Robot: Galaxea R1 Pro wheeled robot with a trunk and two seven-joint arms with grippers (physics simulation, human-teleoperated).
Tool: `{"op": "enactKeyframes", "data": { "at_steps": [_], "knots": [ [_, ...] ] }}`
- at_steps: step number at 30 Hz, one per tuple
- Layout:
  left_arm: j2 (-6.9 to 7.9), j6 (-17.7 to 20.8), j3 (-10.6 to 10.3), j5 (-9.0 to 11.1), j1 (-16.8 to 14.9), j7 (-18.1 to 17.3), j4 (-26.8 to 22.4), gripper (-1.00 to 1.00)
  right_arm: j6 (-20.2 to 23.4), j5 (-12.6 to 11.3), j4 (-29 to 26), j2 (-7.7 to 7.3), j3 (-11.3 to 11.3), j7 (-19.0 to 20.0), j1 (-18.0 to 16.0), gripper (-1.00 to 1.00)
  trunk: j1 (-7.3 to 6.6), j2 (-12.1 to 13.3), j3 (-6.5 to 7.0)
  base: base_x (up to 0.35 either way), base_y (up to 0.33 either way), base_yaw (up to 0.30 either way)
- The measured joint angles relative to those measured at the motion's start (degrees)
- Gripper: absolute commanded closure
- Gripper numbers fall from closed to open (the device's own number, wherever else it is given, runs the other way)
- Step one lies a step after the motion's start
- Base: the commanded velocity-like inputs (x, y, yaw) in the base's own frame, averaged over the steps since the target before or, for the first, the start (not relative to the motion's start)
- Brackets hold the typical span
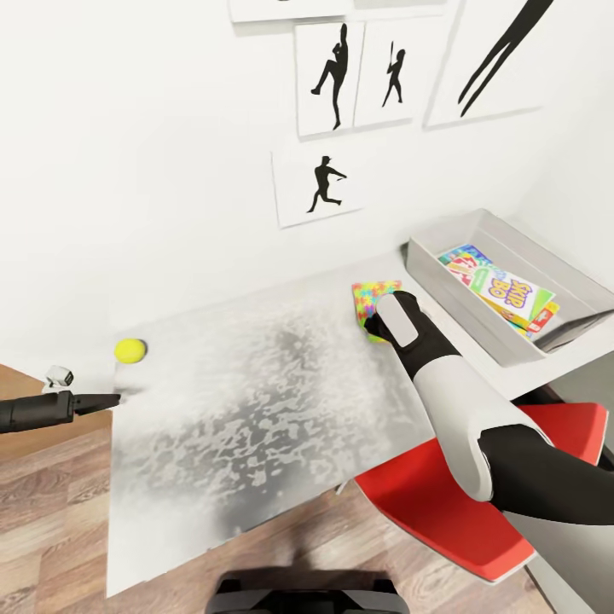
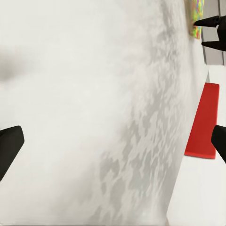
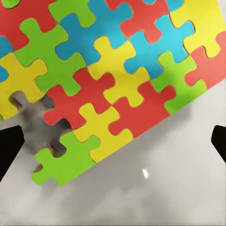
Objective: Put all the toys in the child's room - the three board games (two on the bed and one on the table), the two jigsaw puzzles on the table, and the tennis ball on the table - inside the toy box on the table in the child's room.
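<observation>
A multicolour jigsaw puzzle (image 1: 373, 295) lies flat on the table (image 1: 256, 409) near the toy box (image 1: 439, 266). My right arm reaches over it, and the right gripper (image 3: 113, 141) hangs open just above the puzzle (image 3: 108, 70), at its near edge. The left wrist view shows those right fingers (image 2: 209, 22) apart beside the puzzle (image 2: 195, 16). Inside the toy box lies the "SKIP BO" board game (image 1: 510, 294) on top of another colourful box (image 1: 460, 256). The tennis ball (image 1: 130, 350) rests at the table's far left. My left gripper (image 1: 102, 399) is open, low beside the table's left edge, holding nothing.
A red chair (image 1: 477, 503) stands tucked at the table's front right, under my right arm. Black silhouette sports pictures (image 1: 328, 77) hang on the white wall behind the table. Wood-plank floor (image 1: 51, 512) lies to the left and front.
</observation>
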Motion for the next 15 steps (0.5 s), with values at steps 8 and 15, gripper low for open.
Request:
{"op": "enactKeyframes", "data": {
  "at_steps": [8,15],
  "knots": [
    [-0.17,0.09,-0.05,0.00,0.00,0.01,0.00,-1.00,0.00,0.00,0.00,0.00,0.02,-0.01,0.00,-1.00,0.00,0.00,0.00,0.000,0.011,0.000],
    [-0.14,0.10,-0.05,0.00,0.00,0.01,0.01,-1.00,0.00,0.00,0.00,0.00,-0.03,0.06,0.00,-1.00,-0.01,0.00,0.00,0.098,-0.046,0.000]
  ]
}}
